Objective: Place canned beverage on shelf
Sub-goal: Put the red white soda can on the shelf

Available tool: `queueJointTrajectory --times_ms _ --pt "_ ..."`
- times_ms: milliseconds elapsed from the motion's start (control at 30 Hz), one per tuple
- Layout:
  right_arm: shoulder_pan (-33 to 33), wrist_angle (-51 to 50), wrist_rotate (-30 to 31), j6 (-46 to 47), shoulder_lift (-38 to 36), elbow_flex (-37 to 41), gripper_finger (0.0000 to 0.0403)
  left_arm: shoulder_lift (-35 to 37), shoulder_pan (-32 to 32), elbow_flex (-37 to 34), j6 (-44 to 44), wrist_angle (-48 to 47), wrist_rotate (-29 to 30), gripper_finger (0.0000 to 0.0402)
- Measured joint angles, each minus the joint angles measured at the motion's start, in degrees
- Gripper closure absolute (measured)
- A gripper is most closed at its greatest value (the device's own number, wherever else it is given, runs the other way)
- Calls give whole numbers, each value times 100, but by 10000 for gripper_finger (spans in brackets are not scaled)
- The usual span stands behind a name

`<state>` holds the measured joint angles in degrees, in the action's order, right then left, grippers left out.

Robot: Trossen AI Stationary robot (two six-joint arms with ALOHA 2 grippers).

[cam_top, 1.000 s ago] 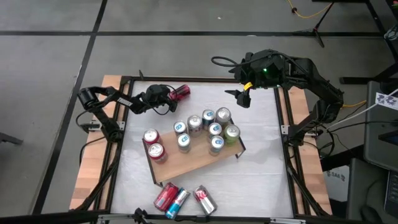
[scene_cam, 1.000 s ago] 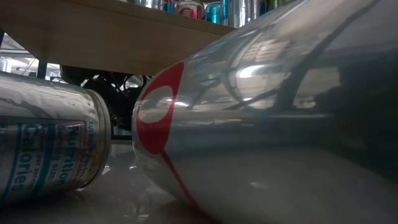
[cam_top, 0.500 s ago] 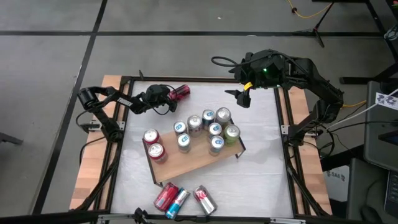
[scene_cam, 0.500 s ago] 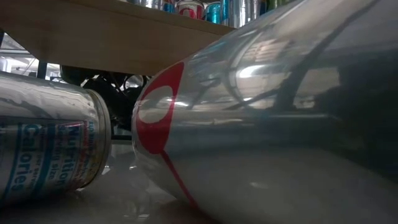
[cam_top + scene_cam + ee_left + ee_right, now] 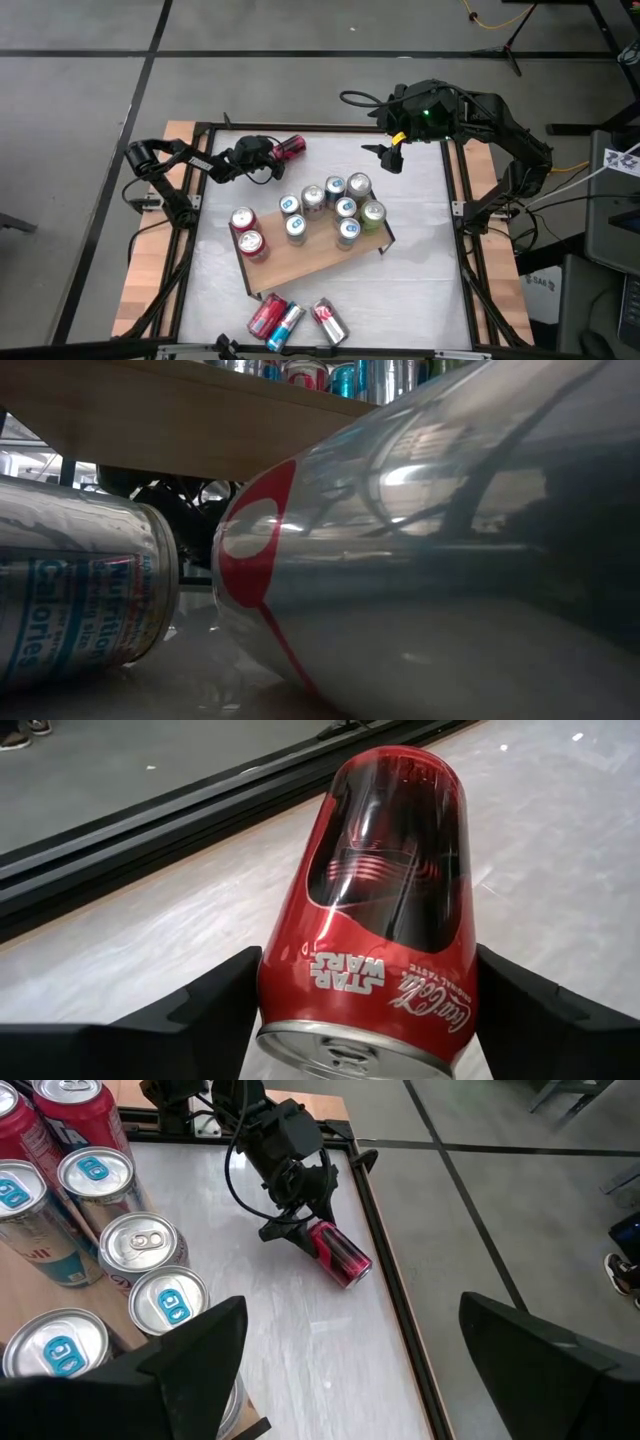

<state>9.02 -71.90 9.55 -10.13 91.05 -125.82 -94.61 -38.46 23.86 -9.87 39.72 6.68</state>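
Observation:
A red can (image 5: 390, 900) lies on its side on the white tabletop at the far left (image 5: 290, 149), its lid end toward my left gripper (image 5: 272, 157). That gripper's fingers stand against the can's two sides; the right wrist view shows the pair too (image 5: 340, 1252). The shelf (image 5: 310, 255), a wooden board on black legs, stands mid-table with several cans upright on it. My right gripper (image 5: 385, 152) hangs open, high over the table's far right, holding nothing. My left gripper has the red can between its two fingers, one on each side wall near the lid end (image 5: 275, 990). The fingers come from the table's left, slanting a little downward, and lie along the can. The can rests on its side on the tabletop.
Three cans lie on their sides near the table's front edge (image 5: 290, 320); two of them fill the low view (image 5: 420, 560), (image 5: 80, 600), under the shelf's board (image 5: 200, 420). A black rim (image 5: 200, 200) frames the tabletop.

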Motion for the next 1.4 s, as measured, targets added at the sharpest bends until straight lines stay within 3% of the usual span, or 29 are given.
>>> queueJointTrajectory --times_ms 233,467,900,1167,1400 --pt "1 -1 1 0 0 0 47 164 4 0 -124 -210 -354 115" --pt "1 -2 -2 -1 0 0 47 1002 -4 2 -254 -1466 -481 117" --pt "2 -2 -10 0 0 0 47 2657 -4 1004 -262 -5668 -471 118" --pt "2 -2 -12 -2 0 0 47 2802 -1 2405 -220 -8708 -306 118" --pt "1 -3 -12 0 0 0 47 2802 -4 3354 -339 -10352 -139 118"
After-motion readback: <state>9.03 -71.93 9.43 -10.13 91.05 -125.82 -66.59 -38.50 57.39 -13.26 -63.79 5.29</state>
